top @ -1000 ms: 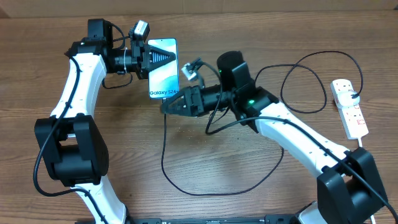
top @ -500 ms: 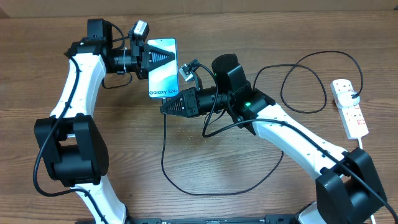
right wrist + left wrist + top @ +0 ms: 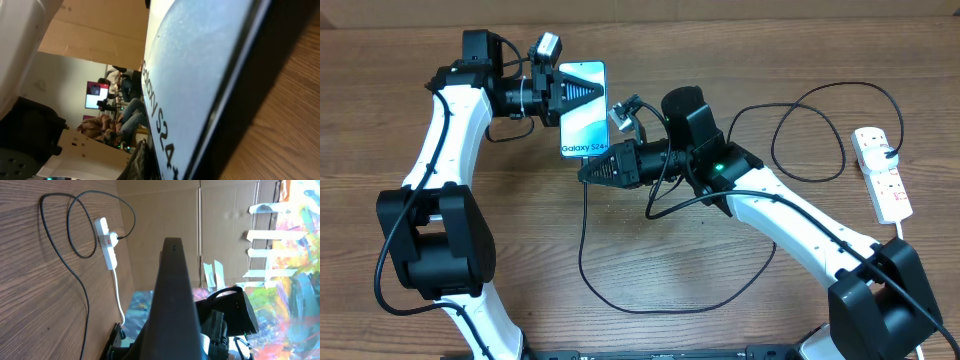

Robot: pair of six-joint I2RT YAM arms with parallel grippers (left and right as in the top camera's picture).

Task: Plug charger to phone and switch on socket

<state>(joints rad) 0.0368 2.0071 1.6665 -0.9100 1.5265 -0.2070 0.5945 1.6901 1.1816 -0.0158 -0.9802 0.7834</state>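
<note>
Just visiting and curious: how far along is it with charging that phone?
Done: the plug sits in the strip. In hand: left gripper holds the phone; right gripper, shut, seemingly pinches the cable tip at its bottom edge. Left: seating the tip, unconfirmed here, then pressing the strip's switch.

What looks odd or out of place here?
Nothing looks spilled or broken. The phone is clamped in the left gripper rather than lying free, and the charger sprawls in loose loops across the table toward the socket.
</note>
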